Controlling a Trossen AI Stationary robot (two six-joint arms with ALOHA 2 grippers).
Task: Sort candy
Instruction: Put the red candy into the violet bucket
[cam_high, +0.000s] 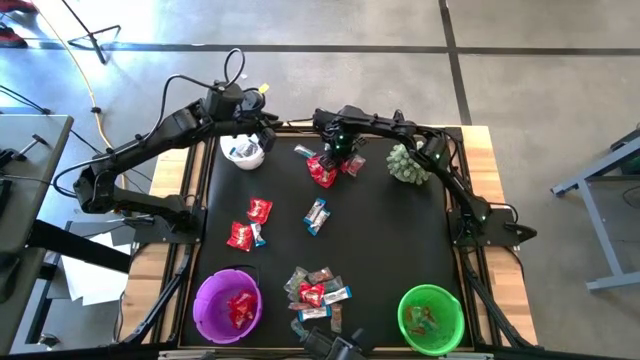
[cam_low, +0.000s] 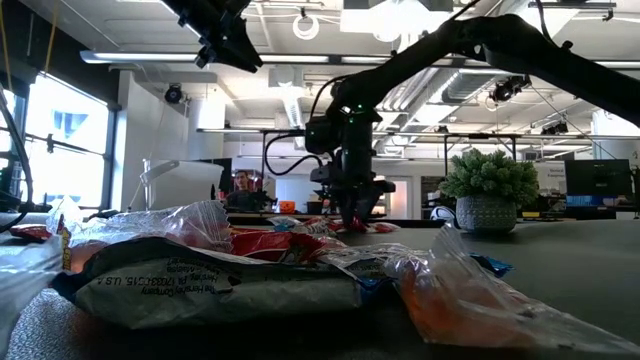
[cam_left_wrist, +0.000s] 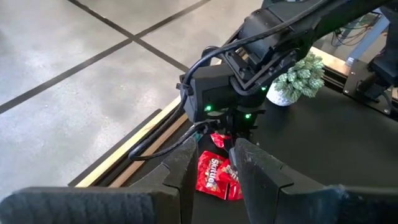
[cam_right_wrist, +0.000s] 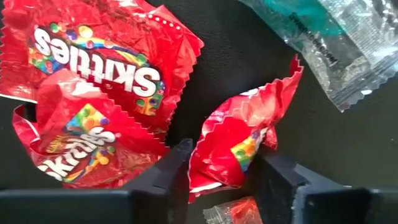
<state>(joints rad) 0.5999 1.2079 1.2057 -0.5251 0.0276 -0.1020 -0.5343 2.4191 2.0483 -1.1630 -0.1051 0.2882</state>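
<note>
My right jaws (cam_right_wrist: 221, 171) straddle a small red packet (cam_right_wrist: 239, 146) at the top centre of the high view, one finger either side and touching or nearly touching it; I judge this a grasp closing rather than a firm grip, since the packet lies on the black worktop (cam_high: 380, 240); two larger red Skittles packets (cam_right_wrist: 93, 93) lie just beside it, and a clear wrapper (cam_right_wrist: 336, 43) sits near. My left jaws (cam_left_wrist: 211, 165) hang parted and empty over the upper left of the worktop, next to a white bowl (cam_high: 243, 152) that holds something blue and white.

Outward from there, the sorting looks partly done; the purple bowl (cam_high: 205, 300) at lower left holds red packets, and the green bowl (cam_high: 405, 305) at lower right holds a few greenish and brownish sweets. Plenty is left loose; a pair of red packets (cam_high: 248, 225) lies left of centre, a blue-and-white bar (cam_high: 316, 215) lies mid-frame, and a mixed heap (cam_high: 315, 292) waits at bottom centre between the coloured bowls. The spiky potted plant (cam_high: 405, 163) stands at upper right, apart from the candy. I reckon well under half is binned.
</note>
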